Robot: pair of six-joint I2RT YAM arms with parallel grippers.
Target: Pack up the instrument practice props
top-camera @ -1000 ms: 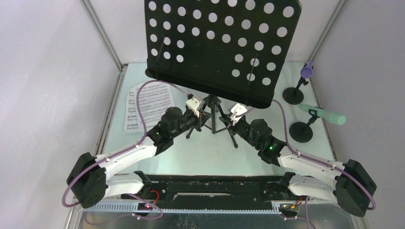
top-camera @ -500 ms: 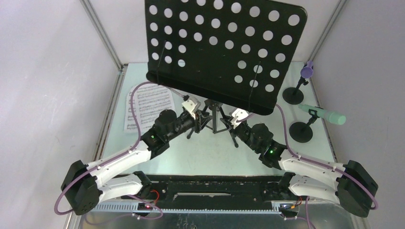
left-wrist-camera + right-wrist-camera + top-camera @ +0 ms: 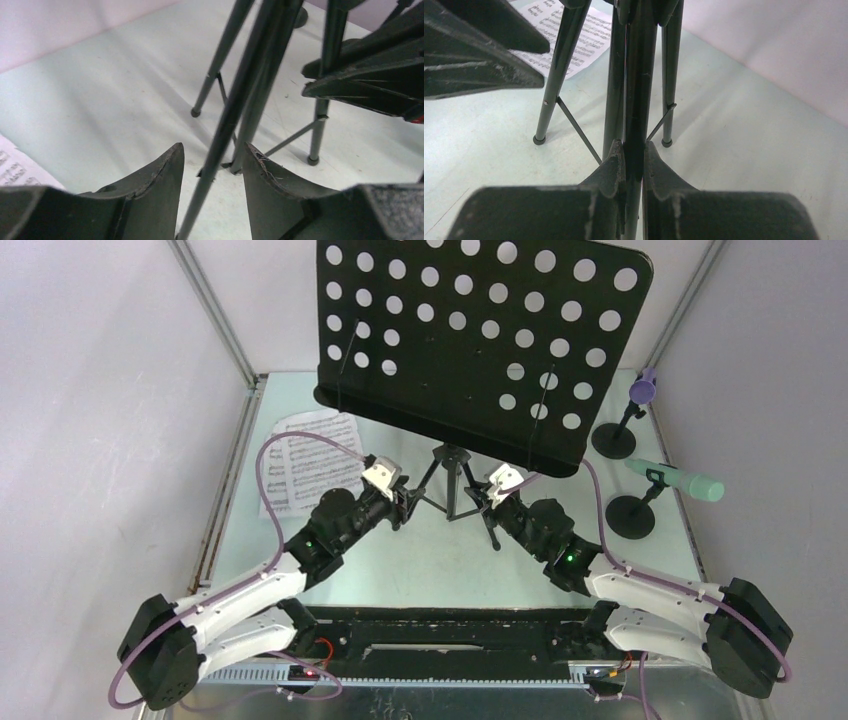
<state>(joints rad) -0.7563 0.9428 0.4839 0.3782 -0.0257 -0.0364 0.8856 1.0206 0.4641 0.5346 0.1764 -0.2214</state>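
The black music rack's perforated plate (image 3: 480,330) stands on its tripod (image 3: 452,480) mid-table. My right gripper (image 3: 484,502) (image 3: 634,145) is shut on one thin tripod leg (image 3: 636,75). My left gripper (image 3: 402,502) (image 3: 214,150) is open, and another leg (image 3: 235,100) runs through the gap without touching either finger. White sheet-music pages (image 3: 310,465) (image 3: 584,45) lie flat at the left. The purple microphone (image 3: 642,390) and the mint-green microphone (image 3: 680,481) sit in their black round-based holders (image 3: 613,440) (image 3: 631,515) at the right.
Metal frame posts (image 3: 215,315) rise at the table's back corners, with white walls behind. The right gripper's body (image 3: 370,75) shows close on the right of the left wrist view. The arms' black base rail (image 3: 450,630) runs along the near edge.
My left gripper has opened and drawn back leftwards from the tripod. The rack's plate has shifted a little to the right. The right gripper keeps its grip on the leg.
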